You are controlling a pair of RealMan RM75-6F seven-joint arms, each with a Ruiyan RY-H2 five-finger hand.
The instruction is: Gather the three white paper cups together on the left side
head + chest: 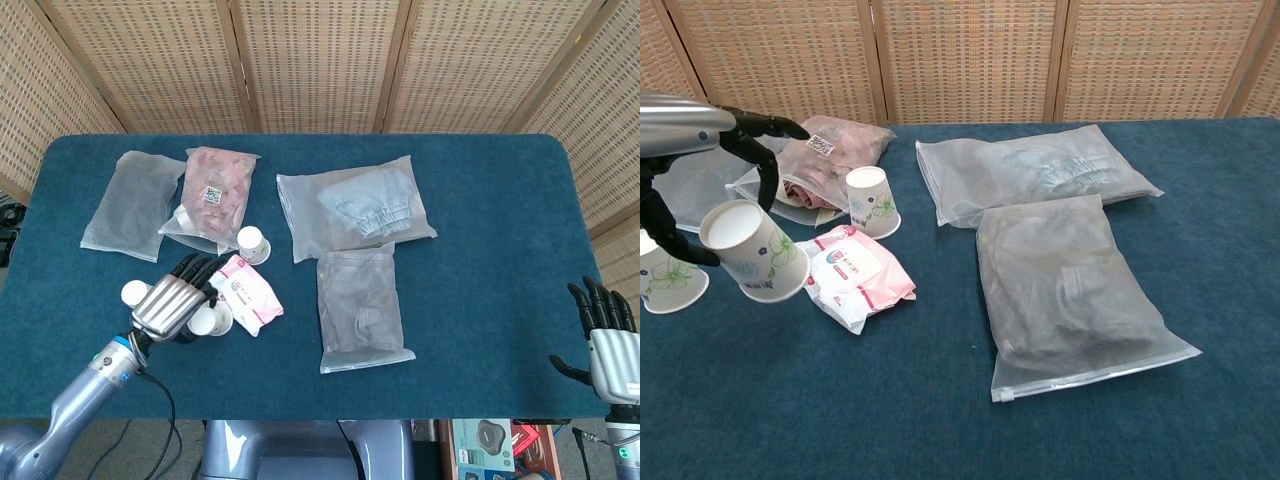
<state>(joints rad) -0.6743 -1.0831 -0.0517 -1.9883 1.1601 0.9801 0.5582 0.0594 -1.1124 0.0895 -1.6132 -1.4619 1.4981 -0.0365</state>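
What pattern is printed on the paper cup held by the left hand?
Green flowers on white, clearest in chest view: held cup, left hand.

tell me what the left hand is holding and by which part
The left hand holds a white paper cup, tilted, gripped around its side wall near the base.

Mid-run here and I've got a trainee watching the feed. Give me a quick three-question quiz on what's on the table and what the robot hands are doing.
1. True or false: the left robot hand holds a paper cup off the table.
2. Which item lies right beside the held cup? A) pink wipes pack B) a glass bottle C) a metal spoon
3. Fill in: the right robot hand holds ____.

Key: 1 true; 2 A; 3 nothing, it sits open past the table's right edge.
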